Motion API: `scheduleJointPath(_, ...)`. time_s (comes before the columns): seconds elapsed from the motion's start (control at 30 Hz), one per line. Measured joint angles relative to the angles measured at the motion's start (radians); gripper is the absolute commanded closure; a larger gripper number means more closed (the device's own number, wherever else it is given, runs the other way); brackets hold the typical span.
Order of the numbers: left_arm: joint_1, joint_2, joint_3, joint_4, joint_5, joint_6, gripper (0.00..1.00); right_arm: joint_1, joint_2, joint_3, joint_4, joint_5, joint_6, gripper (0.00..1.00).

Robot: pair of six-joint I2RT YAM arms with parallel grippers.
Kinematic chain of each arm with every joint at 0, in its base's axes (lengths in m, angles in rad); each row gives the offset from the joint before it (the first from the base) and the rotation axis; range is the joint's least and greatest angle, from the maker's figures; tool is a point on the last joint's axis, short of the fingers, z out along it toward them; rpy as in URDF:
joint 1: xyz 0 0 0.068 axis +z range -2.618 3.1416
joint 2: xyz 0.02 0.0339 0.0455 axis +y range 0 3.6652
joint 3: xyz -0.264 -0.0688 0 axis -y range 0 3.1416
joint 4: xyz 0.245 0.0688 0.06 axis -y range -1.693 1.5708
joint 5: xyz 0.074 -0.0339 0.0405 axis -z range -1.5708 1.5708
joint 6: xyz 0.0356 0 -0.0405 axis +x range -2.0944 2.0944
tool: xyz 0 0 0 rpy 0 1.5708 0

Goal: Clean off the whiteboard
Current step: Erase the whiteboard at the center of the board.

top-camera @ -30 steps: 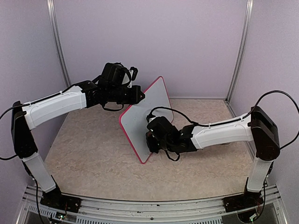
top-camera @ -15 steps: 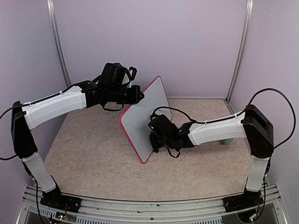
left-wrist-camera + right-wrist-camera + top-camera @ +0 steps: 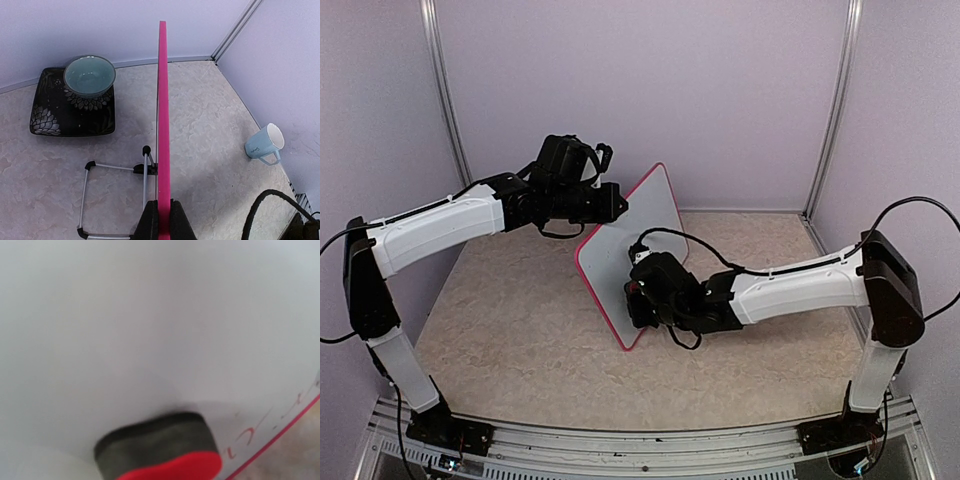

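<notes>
From above, the whiteboard (image 3: 628,248) stands on edge near the middle of the desk (image 3: 520,330), tilted, its pink-red frame touching the surface at the lower corner. The left hand (image 3: 619,207) reaches in from the left and pinches the board's upper left edge. The right hand (image 3: 636,300) comes across from the right and sits against the lower part of the white face, fingers drawn close together.

The left wrist camera looks straight along the board's frame, which runs up the middle as a thin pink strip. The two black fingers (image 3: 149,222) are pressed on it from either side at the bottom. Beyond the frame on the left, a teal bowl (image 3: 90,75) rests on a black square plate (image 3: 47,117), and a wire stand (image 3: 115,167) with black feet lies nearer. A light blue mug (image 3: 264,145) sits well apart on the right, near the wall. A black cable (image 3: 265,202) loops in at the lower right.

The right wrist view is blurred and filled with white board. A red eraser (image 3: 160,450) with a dark felt face, gripped by that hand, is pressed on the surface. Faint reddish marks (image 3: 245,440) lie just beside it, near the frame.
</notes>
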State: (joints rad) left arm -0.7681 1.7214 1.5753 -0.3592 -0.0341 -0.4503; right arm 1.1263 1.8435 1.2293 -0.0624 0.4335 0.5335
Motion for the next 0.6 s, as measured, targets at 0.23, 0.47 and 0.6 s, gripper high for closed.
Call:
scheduleJointPath(0.23, 0.002, 0.000, 0.000, 0.000, 0.000, 0.007, 1.00, 0.005, 0.046, 0.011, -0.051, 0.031, 0.144, 0.86)
scheduleJointPath(0.47, 0.002, -0.003, -0.004, 0.006, 0.008, 0.001, 1.00, 0.001, 0.108, 0.006, -0.117, 0.016, 0.237, 0.86)
scheduleJointPath(0.6, 0.002, -0.005, -0.007, 0.011, 0.010, -0.002, 1.00, -0.011, 0.107, 0.006, -0.118, -0.001, 0.244, 0.86)
